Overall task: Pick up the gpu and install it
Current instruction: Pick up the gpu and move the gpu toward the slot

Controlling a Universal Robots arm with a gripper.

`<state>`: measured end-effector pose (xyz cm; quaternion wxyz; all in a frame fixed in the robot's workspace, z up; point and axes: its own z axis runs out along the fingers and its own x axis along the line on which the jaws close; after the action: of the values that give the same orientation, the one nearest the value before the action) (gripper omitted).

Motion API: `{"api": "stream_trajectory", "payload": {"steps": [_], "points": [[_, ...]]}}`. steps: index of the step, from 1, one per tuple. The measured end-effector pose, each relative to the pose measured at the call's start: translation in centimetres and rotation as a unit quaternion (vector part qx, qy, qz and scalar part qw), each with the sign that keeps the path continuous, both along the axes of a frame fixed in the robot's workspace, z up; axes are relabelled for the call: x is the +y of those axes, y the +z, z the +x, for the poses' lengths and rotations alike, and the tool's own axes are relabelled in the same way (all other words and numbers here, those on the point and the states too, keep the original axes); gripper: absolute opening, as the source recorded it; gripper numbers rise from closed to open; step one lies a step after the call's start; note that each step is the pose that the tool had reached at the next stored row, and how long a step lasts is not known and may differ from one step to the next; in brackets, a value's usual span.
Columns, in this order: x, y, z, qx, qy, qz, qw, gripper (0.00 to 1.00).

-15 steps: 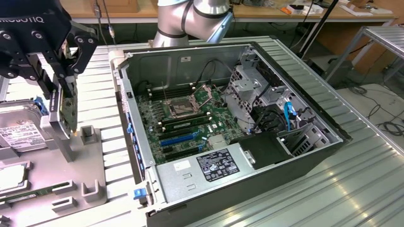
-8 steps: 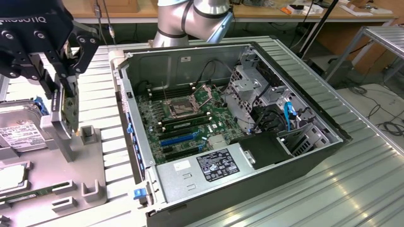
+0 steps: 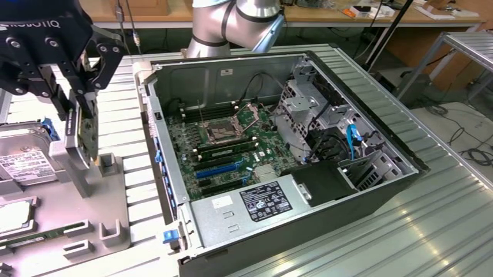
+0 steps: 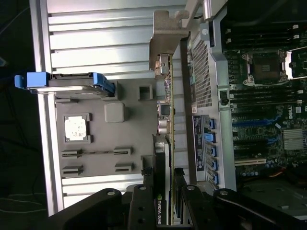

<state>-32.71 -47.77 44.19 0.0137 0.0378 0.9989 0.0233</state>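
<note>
Where the ribbed metal table (image 3: 431, 231) catches the light, its long slats shine pale and smooth. On them stands the open computer case (image 3: 400, 190), a black box with bare grey sheet-metal walls inside. Its motherboard (image 3: 231, 150) is a dark green board crowded with black and blue slots around a square metal processor socket (image 3: 219, 133). A silver power supply (image 3: 254, 202) with a printed label fills the near corner.

To the exterior view's left of the case lies a matt grey moulded tray (image 3: 85, 213) with blocky slotted posts. A hard drive (image 3: 23, 164) with a silver lid, a white label and blue plastic rails sits in it. A narrow green memory stick (image 3: 38, 235) lies in a slot nearer the camera.

The gpu (image 3: 83, 135) is a thin flat card. It stands on edge, upright over that tray, outside the case and just beside its side wall. From my wrist it shows as a slim edge with a black face, white lettering and a bent silver bracket (image 4: 165, 36) at the far end.

My gripper (image 3: 77, 115) is black, built of jointed links, and drawn in to a narrow gap. Its two fingers (image 4: 144, 201) press the card's flat faces from either side, so I am clamped on the gpu and on nothing else. Whether the card's lower end touches the tray I cannot tell.
</note>
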Motion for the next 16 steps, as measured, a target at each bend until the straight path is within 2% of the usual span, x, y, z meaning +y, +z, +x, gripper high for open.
{"api": "stream_trajectory", "payload": {"steps": [16], "points": [[0.00,0.01,0.57,0.0000,0.000,0.0000,1.0000,0.27]]}}
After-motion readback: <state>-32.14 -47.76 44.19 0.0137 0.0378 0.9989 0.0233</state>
